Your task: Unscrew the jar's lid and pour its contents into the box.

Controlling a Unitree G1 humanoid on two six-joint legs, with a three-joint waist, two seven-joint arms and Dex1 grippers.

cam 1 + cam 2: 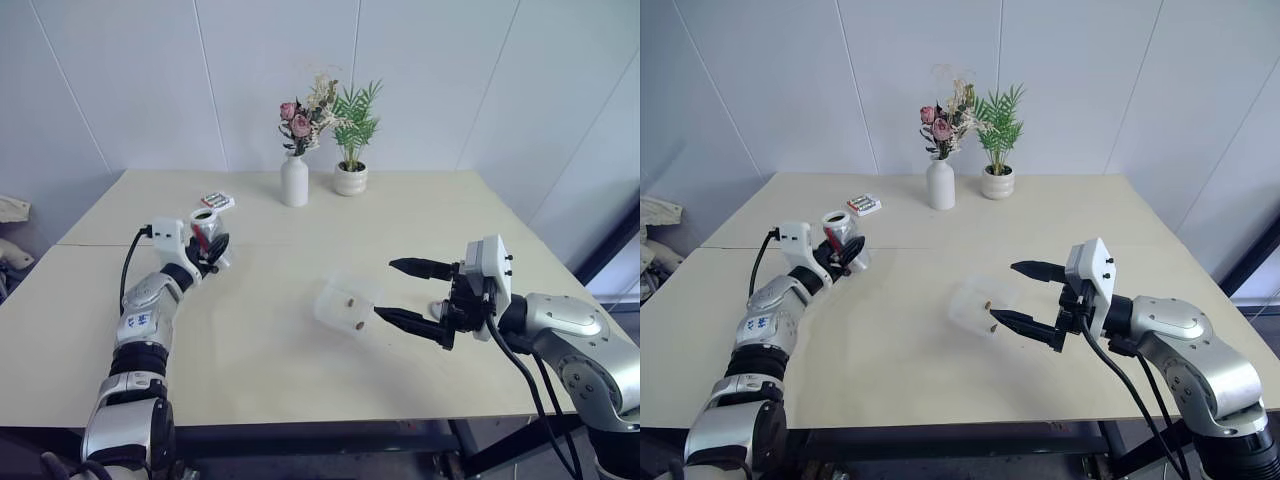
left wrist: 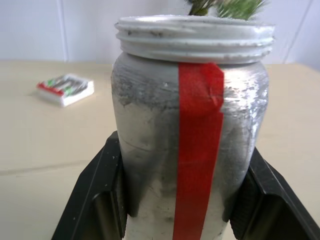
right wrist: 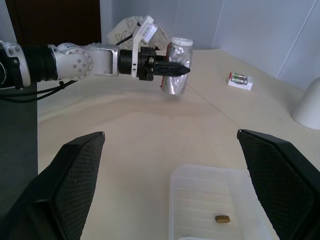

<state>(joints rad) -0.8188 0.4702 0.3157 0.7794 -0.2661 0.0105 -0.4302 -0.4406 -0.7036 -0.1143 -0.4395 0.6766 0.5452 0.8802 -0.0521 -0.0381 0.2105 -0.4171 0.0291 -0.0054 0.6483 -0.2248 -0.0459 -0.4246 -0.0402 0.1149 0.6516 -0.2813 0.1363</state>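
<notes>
Left wrist view: my left gripper has its jaws clamped on the jar, one black finger each side of the body w/ the red label strip facing cam. Jar's threads are bare, no lid on it, so unscrew step looks done. Can't spot the lid anywhere, so no idea where it ended up.

Head views: jar held upright at centre-left of frame, above the counter, well apart from the box. Box sits mid-frame, slightly right of centre, w/ a couple of small brown pellets already in it; right wrist view shows one pellet on the box floor. So the pour looks at least partly done, maybe fully; can't tell if anything is left in the jar, walls are greyish & I can't see down the mouth.

My right gripper hangs just right of the box, jaws wide apart, holding nothing.

Left to do, my guess: confirm jar is empty, else bring it back over the box & tip again.
</notes>
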